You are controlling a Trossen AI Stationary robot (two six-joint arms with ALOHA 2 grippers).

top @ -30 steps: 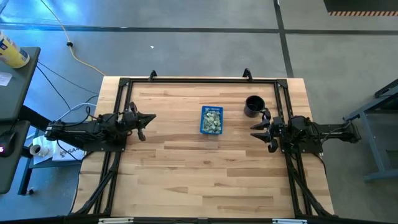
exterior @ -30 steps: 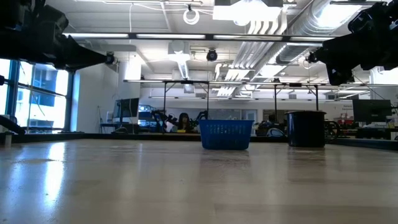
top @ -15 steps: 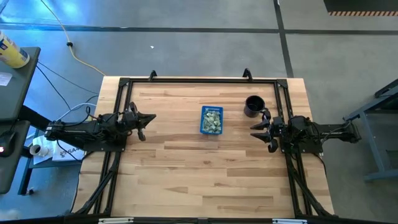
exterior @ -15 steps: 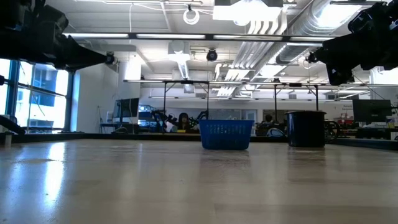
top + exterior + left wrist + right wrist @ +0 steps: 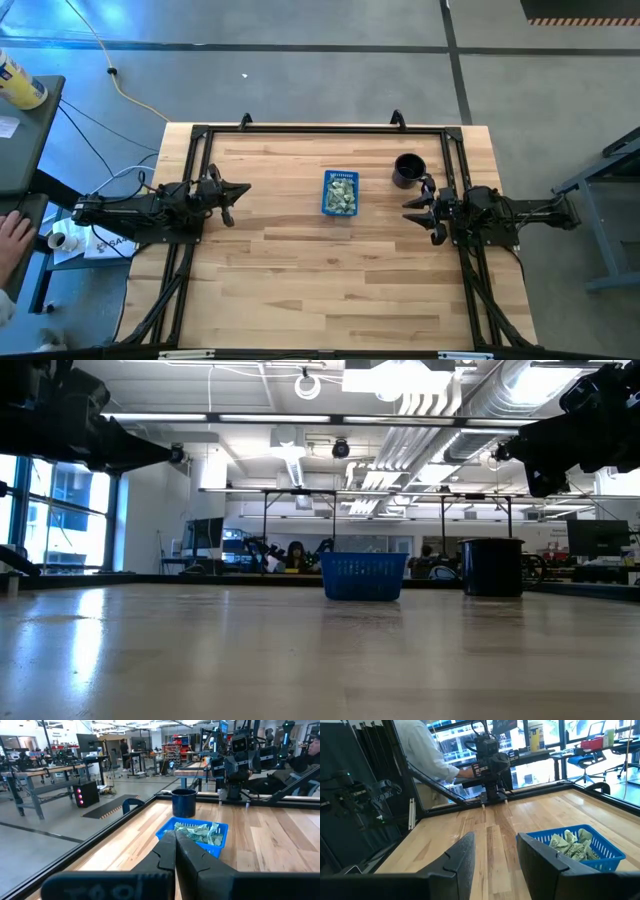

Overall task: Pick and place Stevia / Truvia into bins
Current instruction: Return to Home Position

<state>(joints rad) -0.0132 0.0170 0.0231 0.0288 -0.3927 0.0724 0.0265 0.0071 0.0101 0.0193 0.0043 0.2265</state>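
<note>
Looking straight down, the pale wooden desk (image 5: 330, 280) is bordered by a black metal frame (image 5: 320, 128) and stands on a grey concrete floor (image 5: 300, 60). Near the desk's middle sits the blue tray (image 5: 327, 196), and the Stevia packets (image 5: 343, 195) lie heaped inside it, pale green and white. A black mug (image 5: 407, 170) stands upright on the desk, apart from the tray on my right arm's side.

My left end effector (image 5: 235, 203) hangs at the left edge of the desk, well apart from the tray; my left wrist view shows its fingers (image 5: 167, 852) clenched together on nothing. My right end effector (image 5: 412, 211) waits at the right edge, just beside the mug; its fingers (image 5: 465, 852) are released, with a clear gap between them.

A person's hand (image 5: 12, 240) rests at a dark side table beyond the left edge, and my right wrist view shows a person in a light shirt (image 5: 425, 755) behind my left arm. At desk height, the tray (image 5: 363, 576) and mug (image 5: 492, 566) stand before a workshop room with ceiling ducts (image 5: 440, 400), strip lights and windows (image 5: 60, 510).
</note>
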